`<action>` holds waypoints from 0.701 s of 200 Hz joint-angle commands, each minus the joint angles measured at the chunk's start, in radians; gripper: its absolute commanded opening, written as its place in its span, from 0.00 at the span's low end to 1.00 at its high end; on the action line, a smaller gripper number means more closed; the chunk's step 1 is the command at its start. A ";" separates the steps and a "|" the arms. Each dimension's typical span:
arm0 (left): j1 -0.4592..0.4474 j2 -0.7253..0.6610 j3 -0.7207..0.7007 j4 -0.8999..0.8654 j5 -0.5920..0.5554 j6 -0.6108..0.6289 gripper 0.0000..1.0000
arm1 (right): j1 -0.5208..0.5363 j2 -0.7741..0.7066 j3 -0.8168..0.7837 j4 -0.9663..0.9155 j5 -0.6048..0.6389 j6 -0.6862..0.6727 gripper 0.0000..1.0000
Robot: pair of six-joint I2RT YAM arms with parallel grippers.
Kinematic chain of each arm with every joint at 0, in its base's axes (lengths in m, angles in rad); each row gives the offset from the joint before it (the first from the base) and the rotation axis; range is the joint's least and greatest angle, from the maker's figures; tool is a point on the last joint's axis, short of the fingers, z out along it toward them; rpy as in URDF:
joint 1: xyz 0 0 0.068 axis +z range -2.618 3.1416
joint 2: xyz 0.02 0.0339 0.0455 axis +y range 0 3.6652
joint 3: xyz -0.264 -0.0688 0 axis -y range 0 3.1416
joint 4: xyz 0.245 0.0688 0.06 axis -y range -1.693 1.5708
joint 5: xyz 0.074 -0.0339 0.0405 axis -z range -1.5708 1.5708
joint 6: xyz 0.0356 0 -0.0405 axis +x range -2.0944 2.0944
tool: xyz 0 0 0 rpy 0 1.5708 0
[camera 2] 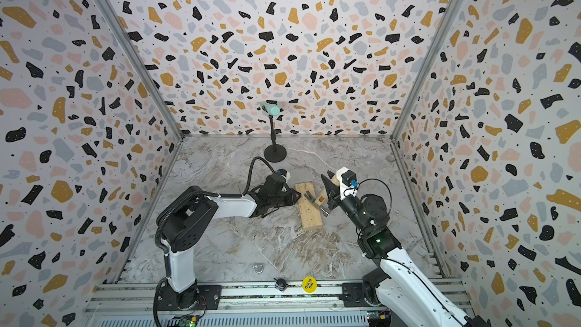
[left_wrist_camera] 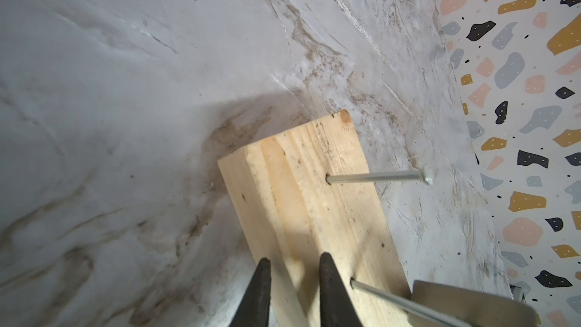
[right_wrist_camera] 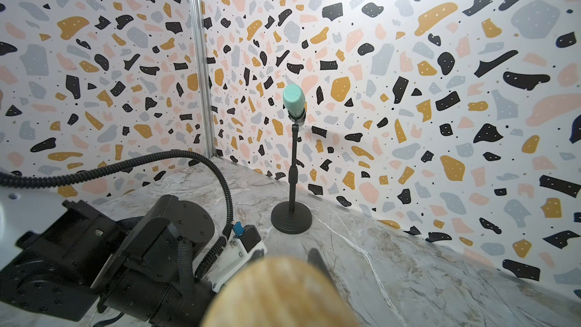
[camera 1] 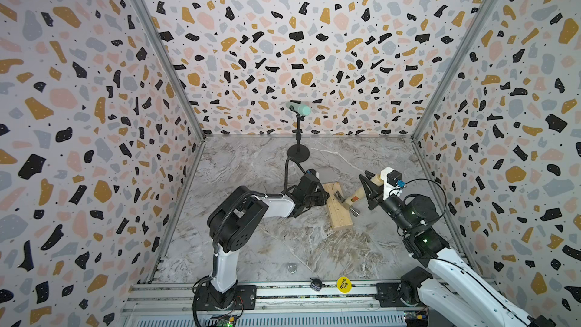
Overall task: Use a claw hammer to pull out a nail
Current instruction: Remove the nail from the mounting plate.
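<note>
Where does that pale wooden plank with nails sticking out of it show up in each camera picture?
In a top view: the pale wooden plank sits just right of centre, below the middle.
In a top view: the plank sits near centre, below the middle.
Left wrist: the plank fills the lower middle, reaching the bottom edge.
Right wrist: not in it.
Shared landmark: the grey marble tabletop, in all four.

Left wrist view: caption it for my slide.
Left end effector over wooden block; claw hammer meets one nail, second nail free.
</note>
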 commanded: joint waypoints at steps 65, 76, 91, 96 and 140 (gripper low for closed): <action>-0.001 0.044 -0.051 -0.185 -0.011 0.011 0.22 | 0.007 -0.012 -0.030 -0.065 -0.043 0.108 0.00; 0.000 0.046 -0.051 -0.185 -0.011 0.012 0.22 | 0.008 -0.013 -0.032 -0.066 -0.039 0.108 0.00; -0.001 0.045 -0.050 -0.185 -0.009 0.013 0.22 | 0.008 -0.015 -0.034 -0.067 -0.034 0.107 0.00; 0.000 0.044 -0.049 -0.185 -0.009 0.012 0.22 | 0.007 -0.016 -0.033 -0.069 -0.032 0.107 0.00; 0.001 0.050 -0.041 -0.189 -0.002 0.013 0.22 | 0.007 -0.036 -0.064 -0.049 0.000 0.116 0.00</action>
